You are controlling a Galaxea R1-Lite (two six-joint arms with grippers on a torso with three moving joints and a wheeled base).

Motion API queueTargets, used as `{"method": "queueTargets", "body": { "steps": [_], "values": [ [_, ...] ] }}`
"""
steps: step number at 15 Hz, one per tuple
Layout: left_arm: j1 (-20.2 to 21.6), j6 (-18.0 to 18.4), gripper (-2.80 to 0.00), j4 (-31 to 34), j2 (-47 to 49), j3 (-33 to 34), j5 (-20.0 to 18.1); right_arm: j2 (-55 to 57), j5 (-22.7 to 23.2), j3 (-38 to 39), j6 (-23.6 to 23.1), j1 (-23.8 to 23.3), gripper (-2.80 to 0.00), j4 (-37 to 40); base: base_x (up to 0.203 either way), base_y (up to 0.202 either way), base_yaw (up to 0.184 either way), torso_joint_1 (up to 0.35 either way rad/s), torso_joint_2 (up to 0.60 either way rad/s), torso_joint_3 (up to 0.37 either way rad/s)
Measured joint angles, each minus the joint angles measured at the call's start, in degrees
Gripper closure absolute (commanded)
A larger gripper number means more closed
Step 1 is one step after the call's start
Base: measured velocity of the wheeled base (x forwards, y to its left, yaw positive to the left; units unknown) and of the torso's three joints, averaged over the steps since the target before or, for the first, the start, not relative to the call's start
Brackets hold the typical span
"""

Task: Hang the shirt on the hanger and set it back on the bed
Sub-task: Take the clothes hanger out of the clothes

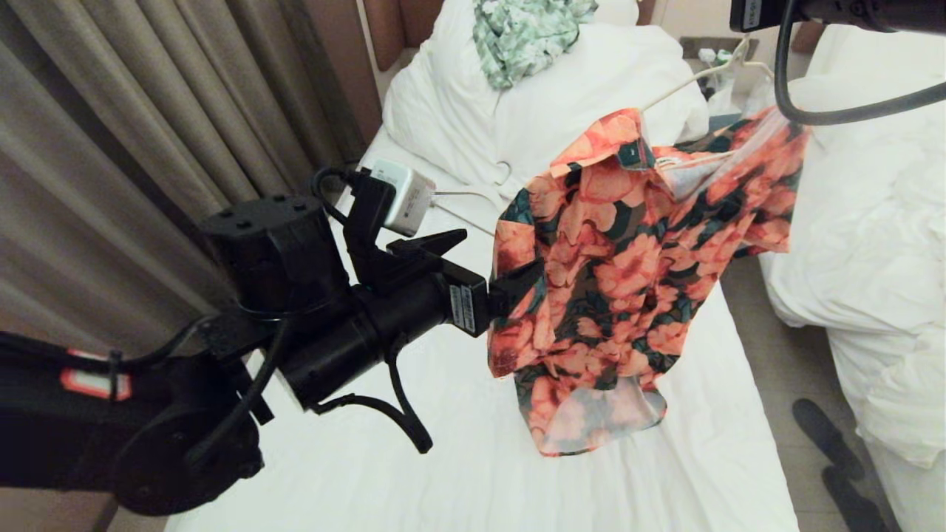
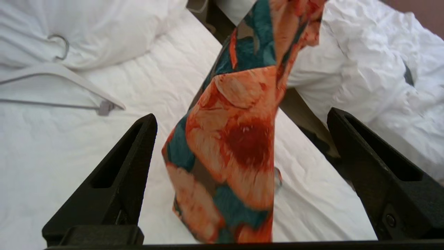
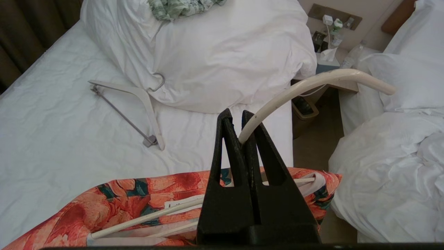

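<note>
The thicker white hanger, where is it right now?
The thicker white hanger lies flat on the bed, its hook against the white pillow heap.

Hotel bedroom, twin white beds point(image 1: 458, 473), curtains point(image 1: 148, 111), bedside table point(image 3: 338, 62)

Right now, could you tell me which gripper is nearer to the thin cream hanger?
The right gripper: it is shut on the hanger at the hook, holding it above the bed. The left gripper stands open lower down, around the shirt side hem.

Two beds point(image 1: 458, 443) point(image 1: 872, 222), two hangers point(image 3: 312, 85) point(image 3: 145, 100), one floral shirt point(image 1: 628, 273), one green-and-white patterned cloth point(image 1: 525, 33), two grippers point(image 2: 242, 180) point(image 3: 241, 130).
</note>
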Motion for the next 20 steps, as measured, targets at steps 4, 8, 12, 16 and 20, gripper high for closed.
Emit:
{"method": "queueTargets", "body": {
  "steps": [4,8,12,16,20],
  "values": [
    [-0.7,0.0,-2.80,-0.6,3.0,0.1,0.2,0.0,0.0,0.0,0.1,0.2,0.00,0.0,0.000,0.000,0.000,0.000,0.00,0.000],
    [-0.9,0.2,-2.80,-0.8,4.7,0.0,0.2,0.0,0.0,0.0,0.0,0.7,0.00,0.0,0.000,0.000,0.000,0.000,0.00,0.000],
    [-0.7,0.2,-2.80,-0.8,5.1,0.0,0.2,0.1,0.0,0.0,0.0,0.9,0.00,0.0,0.000,0.000,0.000,0.000,0.00,0.000],
    [0.2,0.2,-2.80,-0.8,5.2,0.4,-0.2,0.1,0.0,0.0,-0.1,0.7,0.00,0.0,0.000,0.000,0.000,0.000,0.00,0.000],
    [3.9,0.2,-2.80,-0.8,5.0,0.4,-4.3,0.0,0.0,0.0,-0.1,0.6,0.00,0.0,0.000,0.000,0.000,0.000,0.00,0.000]
  ]
}}
